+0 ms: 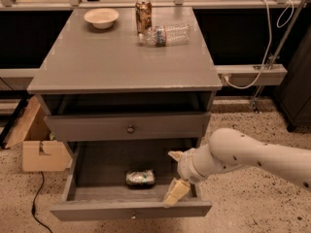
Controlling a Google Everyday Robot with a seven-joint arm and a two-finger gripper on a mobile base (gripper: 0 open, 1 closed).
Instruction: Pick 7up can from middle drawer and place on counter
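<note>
The 7up can (141, 177) lies on its side on the grey floor of the open middle drawer (97, 165), near the middle. The drawer's front panel is pulled out toward me. My gripper (175, 174) hangs over the drawer's right part, just right of the can and apart from it. It is open and empty, with one pale finger (176, 192) low by the front panel and the other (174, 155) higher up. The white arm reaches in from the right. The counter (116, 62) is the grey top of the cabinet above.
On the counter's far side stand a pale bowl (101, 17), a brown-copper can (143, 9) and a clear water bottle (165, 35) lying down. A shut drawer front with a round knob (130, 128) sits above the open drawer. A cardboard box (36, 147) stands on the floor at left.
</note>
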